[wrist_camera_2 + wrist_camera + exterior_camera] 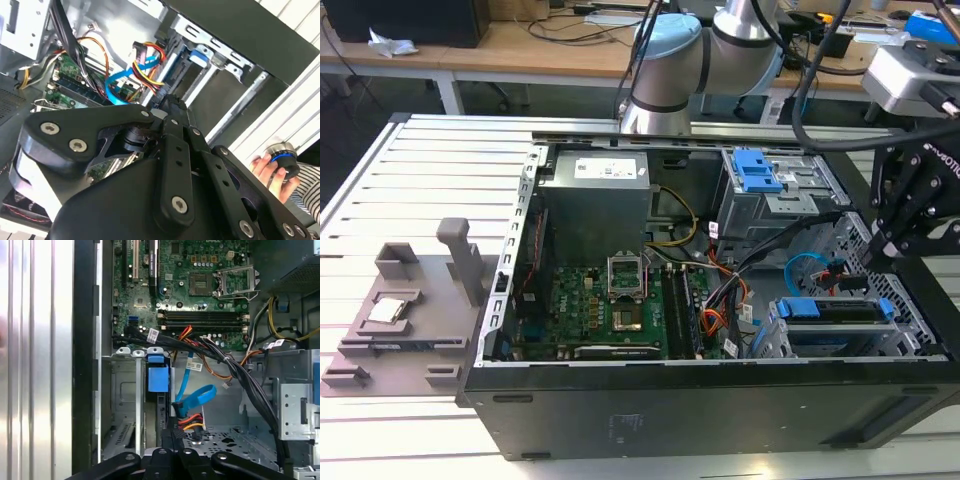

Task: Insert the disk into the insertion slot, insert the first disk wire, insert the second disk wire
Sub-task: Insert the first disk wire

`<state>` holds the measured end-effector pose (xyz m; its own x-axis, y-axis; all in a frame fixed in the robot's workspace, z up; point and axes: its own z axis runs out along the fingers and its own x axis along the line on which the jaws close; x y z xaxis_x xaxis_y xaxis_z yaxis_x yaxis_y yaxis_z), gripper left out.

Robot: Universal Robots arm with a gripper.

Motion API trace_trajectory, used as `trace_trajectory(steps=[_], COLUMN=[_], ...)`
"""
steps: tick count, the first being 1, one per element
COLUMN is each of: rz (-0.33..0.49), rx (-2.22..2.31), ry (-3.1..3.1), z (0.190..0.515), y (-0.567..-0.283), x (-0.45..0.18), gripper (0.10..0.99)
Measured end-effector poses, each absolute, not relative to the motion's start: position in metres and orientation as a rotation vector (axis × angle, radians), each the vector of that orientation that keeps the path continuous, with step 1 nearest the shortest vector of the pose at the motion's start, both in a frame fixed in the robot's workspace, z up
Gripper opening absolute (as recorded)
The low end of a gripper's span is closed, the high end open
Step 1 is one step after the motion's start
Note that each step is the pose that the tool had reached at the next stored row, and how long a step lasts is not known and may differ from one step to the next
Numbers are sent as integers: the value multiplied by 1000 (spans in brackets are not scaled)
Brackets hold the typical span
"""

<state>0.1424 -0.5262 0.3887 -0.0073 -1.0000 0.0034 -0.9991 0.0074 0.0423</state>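
Observation:
The disk [835, 312] lies in its blue carrier inside the insertion slot [775, 345], the silver cage at the case's front on the exterior view's right. Its blue end tab [159, 377] also shows in both wrist views [200, 52]. My gripper [870, 258] hangs near the cage's outer end. Its fingers [166, 440] sit close together near the plug end of the first disk wire [192, 419], whose orange, red and yellow strands [150, 67] lie free beside them. The second disk wire [197, 395] curls in a light-blue loop beside it [800, 268].
A grey bay with a blue latch [758, 170] stands behind the cage. A thick black cable bundle [240, 375] crosses above the motherboard [610, 300]. A grey fixture [410, 300] sits on the slatted table at the exterior view's left. A person's hand [272, 167] holds a round knob outside the case.

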Motion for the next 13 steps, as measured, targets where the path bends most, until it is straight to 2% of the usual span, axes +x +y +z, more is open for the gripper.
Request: trace_trajectory(steps=[13], rz=[-43], rx=[2191], ry=[-2205], z=[389], y=[-519], x=[144], gripper=[114])
